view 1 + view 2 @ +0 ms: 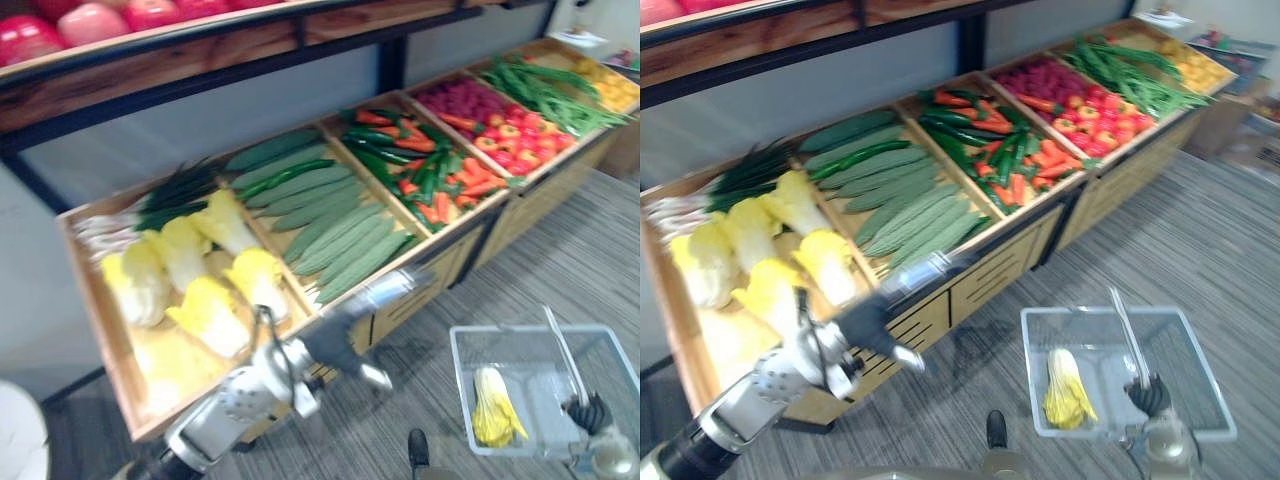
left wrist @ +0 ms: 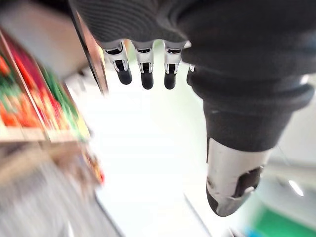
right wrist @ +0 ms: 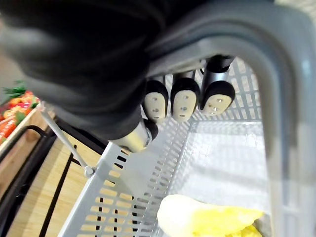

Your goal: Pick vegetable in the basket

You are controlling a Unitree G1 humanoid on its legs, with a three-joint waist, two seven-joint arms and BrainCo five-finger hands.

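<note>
A grey plastic basket (image 1: 530,329) hangs low over the floor, with one yellow cabbage (image 1: 495,405) lying in it. My right hand (image 1: 590,412) is shut on the basket's handle (image 3: 276,98), its fingers (image 3: 185,101) curled round the bar. The same cabbage (image 3: 207,219) shows below that hand. My left hand (image 1: 338,345) hovers open and holding nothing in front of the wooden stall's edge, between the stall and the basket. Its fingers (image 2: 147,74) are straight and its thumb (image 2: 229,182) stands apart. Several more yellow cabbages (image 1: 200,270) lie in the stall's nearest bin.
The long wooden stall (image 1: 400,262) holds bins of green gourds (image 1: 335,225), carrots and green peppers (image 1: 425,165), red and yellow peppers (image 1: 500,120) and beans (image 1: 545,90). A shelf of red apples (image 1: 90,22) runs above. Grey striped floor (image 1: 560,270) lies between stall and basket.
</note>
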